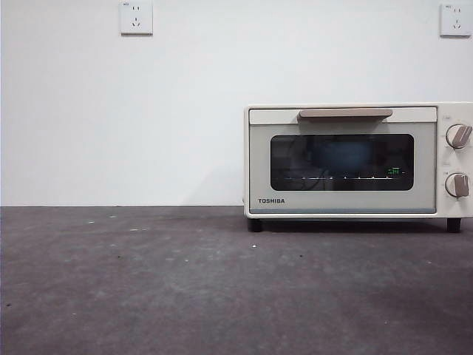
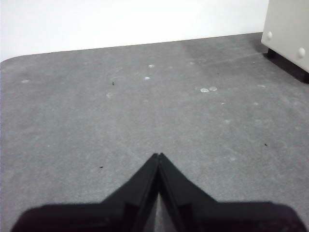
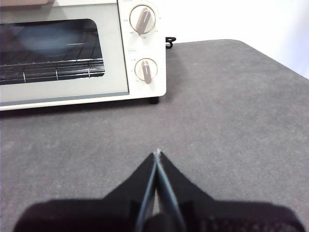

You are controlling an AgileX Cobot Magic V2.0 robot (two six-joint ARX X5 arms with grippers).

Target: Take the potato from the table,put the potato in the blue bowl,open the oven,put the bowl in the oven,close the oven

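Observation:
The cream-white oven (image 1: 358, 159) stands at the right of the table (image 1: 185, 281), its dark glass door shut under the beige bar handle (image 1: 345, 113). A dim blue shape (image 1: 344, 155) shows behind the glass, seemingly the blue bowl (image 3: 46, 38) on the rack. The potato is out of view. My left gripper (image 2: 158, 155) hovers shut over bare table, left of the oven's side (image 2: 287, 26). In front of the oven's knobs (image 3: 143, 19), my right gripper (image 3: 157, 153) is also shut, holding nothing. Neither arm shows in the front view.
A white wall with two sockets (image 1: 136, 17) runs behind the table. The oven's two knobs (image 1: 458, 136) sit at its right end. A black cable (image 3: 170, 42) lies behind the oven. The table's rounded corner (image 3: 251, 46) is to the oven's right.

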